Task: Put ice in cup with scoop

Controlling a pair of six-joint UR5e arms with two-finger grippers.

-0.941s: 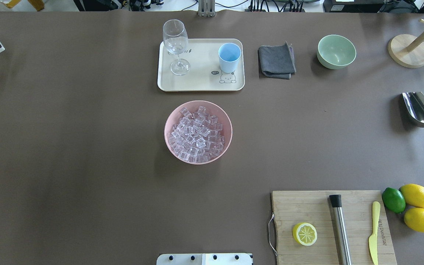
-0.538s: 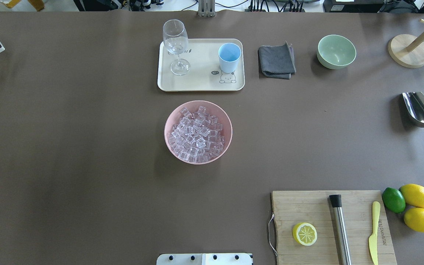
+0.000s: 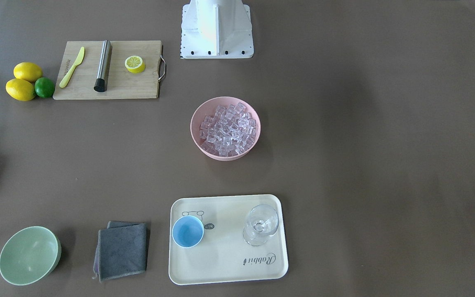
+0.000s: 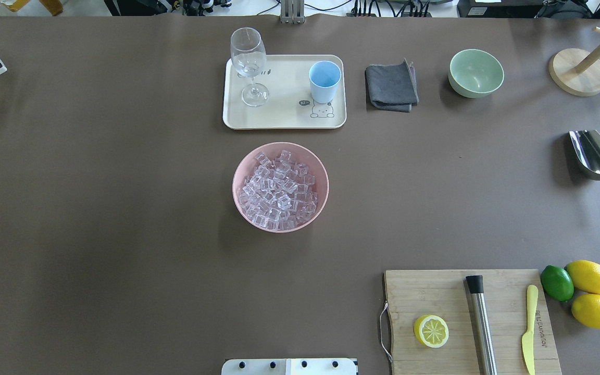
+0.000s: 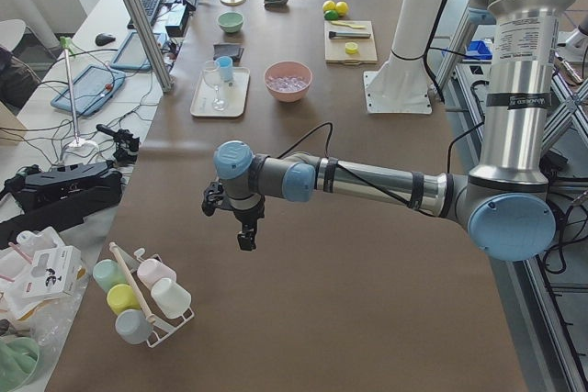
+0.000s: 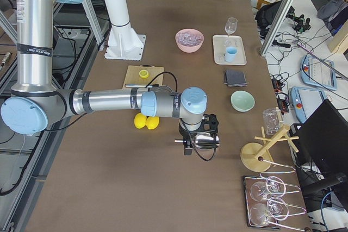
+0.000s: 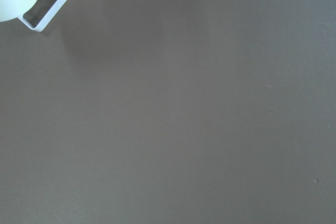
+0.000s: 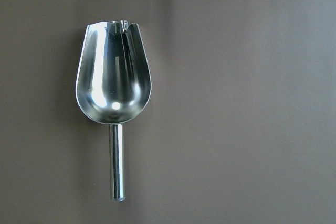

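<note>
The metal scoop (image 4: 594, 156) lies on the table at the far right, handle toward the robot. The right wrist view looks straight down on it (image 8: 114, 93), with no fingers showing. My right gripper (image 6: 189, 144) hangs just above the scoop (image 6: 207, 140); I cannot tell if it is open. The light-blue cup (image 4: 324, 80) stands upright on a cream tray (image 4: 284, 119). The ice (image 4: 279, 190) fills a pink bowl (image 4: 234, 187) in the middle. My left gripper (image 5: 244, 234) hovers over bare table far to the left; I cannot tell its state.
A wine glass (image 4: 248, 57) stands on the tray beside the cup. A grey cloth (image 4: 391, 86) and a green bowl (image 4: 476, 73) sit to the right. A cutting board (image 4: 451, 297) carries a steel cylinder, knife and half lemon. A mug rack (image 5: 138, 296) stands near the left gripper.
</note>
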